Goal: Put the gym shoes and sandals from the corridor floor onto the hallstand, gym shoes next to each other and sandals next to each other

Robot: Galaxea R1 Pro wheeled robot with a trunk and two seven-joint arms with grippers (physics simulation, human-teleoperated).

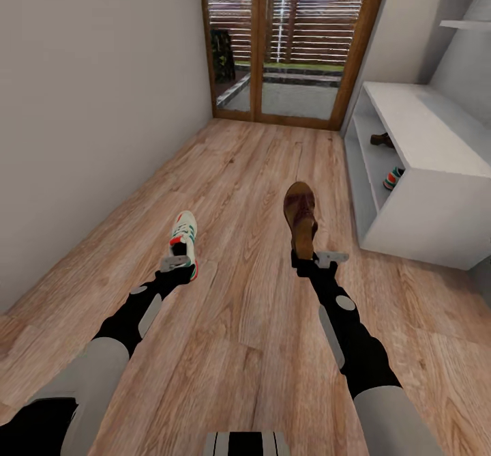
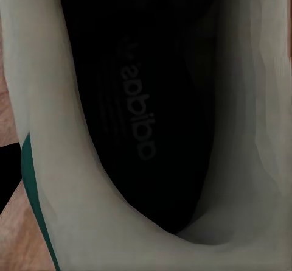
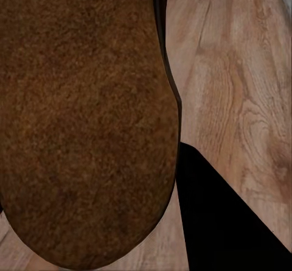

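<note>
Light brown wood-grain plank flooring [image 1: 239, 347] runs toward the glass door. Left gripper [image 1: 176, 263] is clamped on the heel of a cream-white, green-striped lace-up sneaker [image 1: 185, 232]; right gripper [image 1: 320, 259] pinches the heel of a dark-brown leather sandal [image 1: 299, 218], both carried above the floor. Both loads are probably light: the sneaker's padded collar yields, while the flat sandal may pivot. Pale grey-white shoe rack [image 1: 436, 142] stands at right, already shelving footwear.

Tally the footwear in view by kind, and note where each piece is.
Gym shoes: 2, one in the left gripper, one on the hallstand lower shelf.
Sandals: 2, one in the right gripper, one on that shelf.
Total: 4
</note>
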